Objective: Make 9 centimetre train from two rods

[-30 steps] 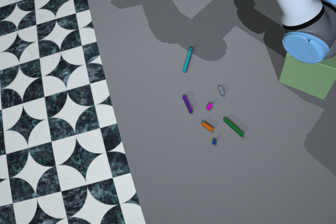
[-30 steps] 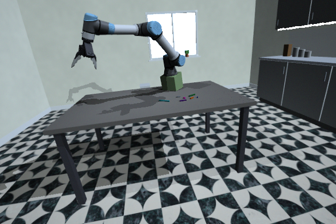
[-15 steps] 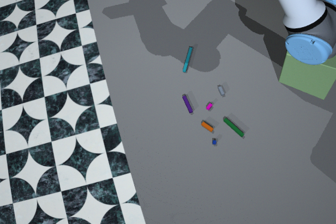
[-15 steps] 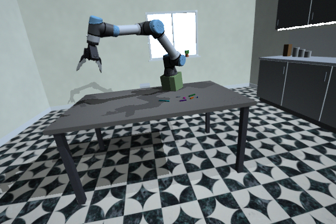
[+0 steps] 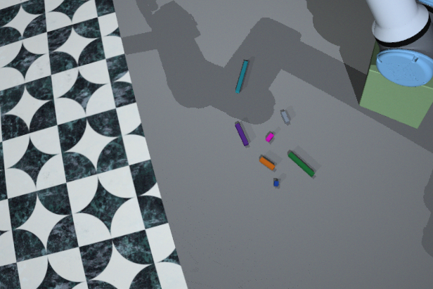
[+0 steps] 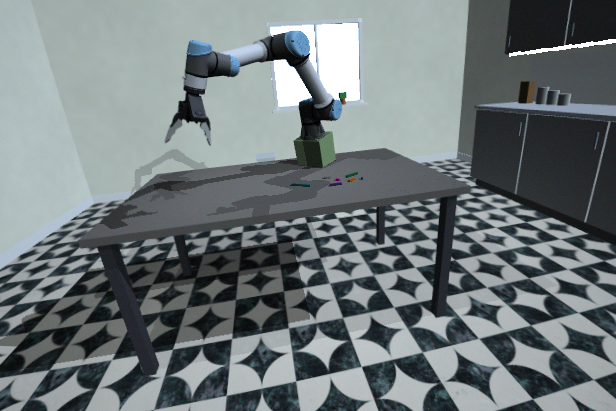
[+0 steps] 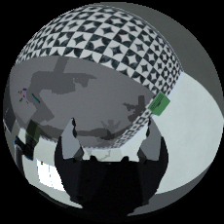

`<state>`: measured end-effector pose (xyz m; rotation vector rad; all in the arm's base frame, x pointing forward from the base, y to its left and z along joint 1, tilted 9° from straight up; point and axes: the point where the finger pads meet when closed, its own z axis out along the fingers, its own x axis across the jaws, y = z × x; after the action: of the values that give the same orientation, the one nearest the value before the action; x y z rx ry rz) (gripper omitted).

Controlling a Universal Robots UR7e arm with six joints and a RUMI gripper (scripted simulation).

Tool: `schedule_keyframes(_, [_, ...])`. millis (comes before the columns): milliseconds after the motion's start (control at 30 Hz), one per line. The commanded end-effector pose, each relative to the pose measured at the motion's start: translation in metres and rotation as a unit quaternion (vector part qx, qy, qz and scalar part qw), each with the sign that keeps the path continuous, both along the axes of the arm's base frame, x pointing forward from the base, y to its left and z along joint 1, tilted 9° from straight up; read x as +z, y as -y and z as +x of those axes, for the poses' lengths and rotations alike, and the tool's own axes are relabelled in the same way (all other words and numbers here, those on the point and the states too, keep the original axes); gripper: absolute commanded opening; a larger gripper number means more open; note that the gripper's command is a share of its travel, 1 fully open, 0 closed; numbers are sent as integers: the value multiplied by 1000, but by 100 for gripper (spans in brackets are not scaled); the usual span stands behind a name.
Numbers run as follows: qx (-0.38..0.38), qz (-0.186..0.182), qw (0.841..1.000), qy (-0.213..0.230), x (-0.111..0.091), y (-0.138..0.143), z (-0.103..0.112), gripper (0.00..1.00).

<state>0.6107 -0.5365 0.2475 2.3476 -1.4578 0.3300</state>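
Note:
My gripper (image 6: 188, 143) (image 7: 111, 118) is open and empty, high above the table's left part in the exterior view. All rods lie flat and apart. A turquoise rod (image 5: 242, 76) (image 6: 301, 185) (image 7: 36, 98) lies alone, farthest from the blue rod. A purple rod (image 5: 242, 133) (image 6: 335, 184) lies left of a small magenta rod (image 5: 269, 137) (image 6: 338, 179) in the top view. A grey rod (image 5: 285, 117) (image 6: 326, 177) is above the magenta one. An orange rod (image 5: 267, 163) (image 6: 351, 180) lies between the purple rod and a green rod (image 5: 301, 163) (image 6: 352, 174). A blue rod (image 5: 276, 183) (image 6: 361, 178) is below the orange one.
The arm stands on a green base block (image 5: 395, 99) (image 6: 325, 150) on the grey table (image 5: 225, 231) (image 6: 210, 204). The table's long edge runs along the left in the top view. The arm's shadow falls over the turquoise rod.

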Motion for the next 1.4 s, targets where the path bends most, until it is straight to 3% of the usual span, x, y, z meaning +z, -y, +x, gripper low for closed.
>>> schedule_keyframes(0, [-11, 6, 1000, 24, -27, -50, 19, 100])
schedule_keyframes(67, [-15, 10, 999, 29, -36, -67, 23, 100])
schedule_keyframes(133, [-15, 10, 999, 29, -36, -67, 23, 100])
schedule_keyframes(633, [-47, 47, 995, 68, -109, -207, 34, 100])
schedule_keyframes(700, [-47, 47, 995, 68, -109, -207, 34, 100])
schedule_keyframes(800, [-57, 58, 994, 76, -128, -245, 30, 100])
schedule_keyframes(1200, [-84, 87, 988, 94, -177, -347, 2, 100])
schedule_keyframes(1267, [-84, 87, 988, 94, -177, -347, 2, 100])
schedule_keyframes(1367, [-94, 98, 986, 99, -194, -382, -14, 100])
